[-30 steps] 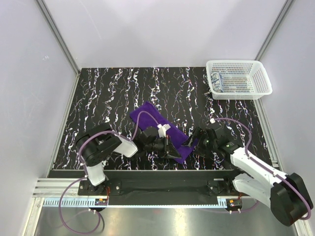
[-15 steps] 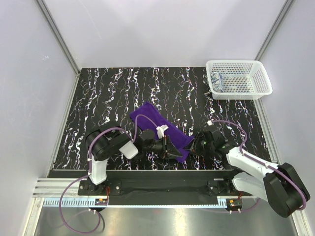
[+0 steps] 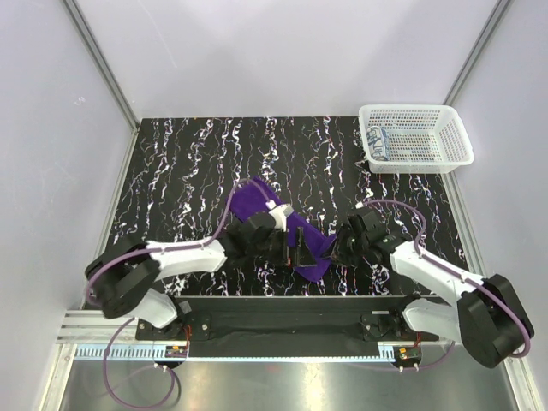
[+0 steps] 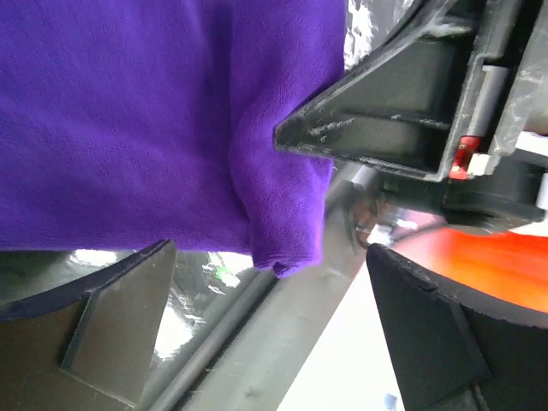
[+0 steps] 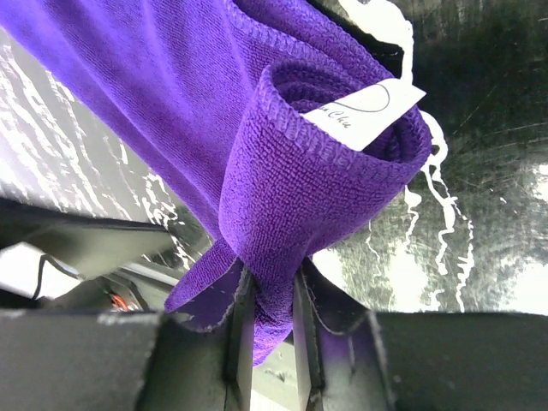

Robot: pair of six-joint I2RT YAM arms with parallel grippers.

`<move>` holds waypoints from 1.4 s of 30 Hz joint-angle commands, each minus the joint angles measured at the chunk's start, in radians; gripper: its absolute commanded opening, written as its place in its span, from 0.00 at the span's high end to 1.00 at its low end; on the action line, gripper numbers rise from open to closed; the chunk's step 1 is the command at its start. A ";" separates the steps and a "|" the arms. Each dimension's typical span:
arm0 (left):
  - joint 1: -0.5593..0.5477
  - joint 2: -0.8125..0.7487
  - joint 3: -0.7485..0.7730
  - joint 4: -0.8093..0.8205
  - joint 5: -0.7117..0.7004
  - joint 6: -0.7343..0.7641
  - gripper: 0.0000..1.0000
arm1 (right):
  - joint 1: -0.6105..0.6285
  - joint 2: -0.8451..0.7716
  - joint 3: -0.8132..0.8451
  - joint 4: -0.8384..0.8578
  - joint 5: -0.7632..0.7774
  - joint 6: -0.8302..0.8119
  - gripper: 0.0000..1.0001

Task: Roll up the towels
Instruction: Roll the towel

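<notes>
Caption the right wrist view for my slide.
Right gripper pinches the curled edge of the purple towel, white label showing.

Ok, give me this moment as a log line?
left pincer: open, at edge of purple towel | right pincer: shut on rolled end of purple towel | patterned towel: in basket

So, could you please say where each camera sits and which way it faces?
Top external: above and behind, looking down on the table; left arm, right arm show.
Left wrist: on the left arm, facing the purple towel past the open left gripper.
Right wrist: on the right arm, facing the rolled end the right gripper pinches.
All share that towel.
</notes>
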 commanded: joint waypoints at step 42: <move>-0.542 0.334 0.477 -0.461 -0.962 0.700 1.00 | 0.026 0.111 0.123 -0.251 -0.089 -0.113 0.76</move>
